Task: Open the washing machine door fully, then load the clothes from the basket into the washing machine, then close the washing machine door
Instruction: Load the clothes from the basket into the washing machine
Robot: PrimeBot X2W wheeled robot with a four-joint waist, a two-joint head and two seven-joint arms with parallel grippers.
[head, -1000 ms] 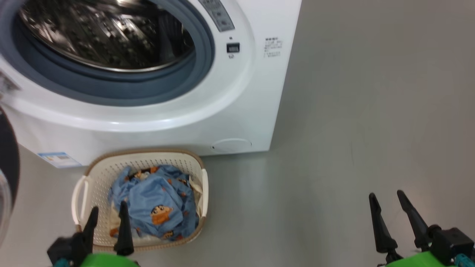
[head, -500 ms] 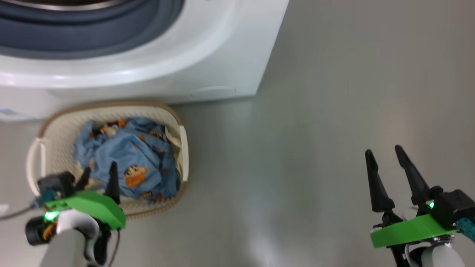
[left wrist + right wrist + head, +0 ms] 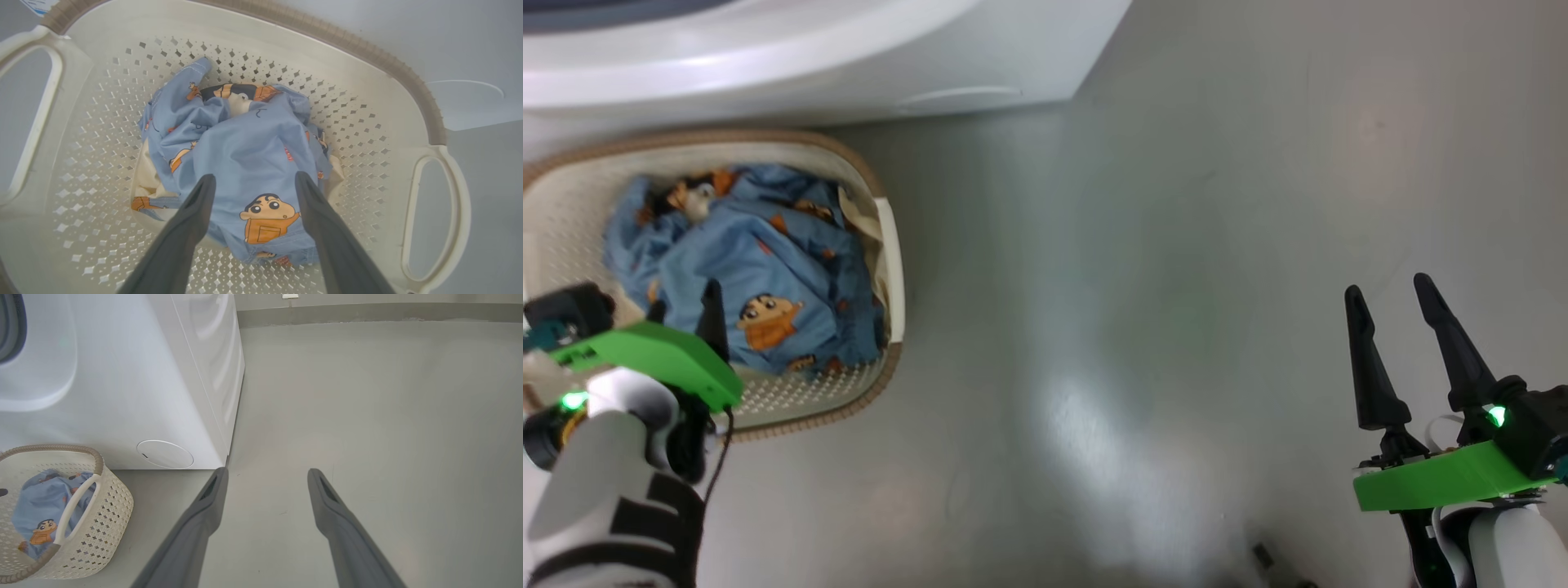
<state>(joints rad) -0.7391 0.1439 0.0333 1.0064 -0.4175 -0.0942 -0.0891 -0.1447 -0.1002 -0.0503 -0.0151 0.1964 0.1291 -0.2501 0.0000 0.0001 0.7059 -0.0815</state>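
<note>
crumpled blue cartoon-print clothes (image 3: 245, 159), cream basket (image 3: 359, 45)

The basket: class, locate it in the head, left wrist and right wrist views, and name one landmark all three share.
Head view: basket at the left, below the washing machine.
Left wrist view: basket arcing across the top and down both sides.
Right wrist view: basket, lower left corner.
Shared landmark: the orange cartoon boy on the clothes.

- floor (image 3: 1176, 245): was smooth, grey, with a pale glare patch.
- washing machine (image 3: 809, 65): stood directly on it.
- basket (image 3: 892, 269): sat on it too, just in front of the washing machine.
</note>
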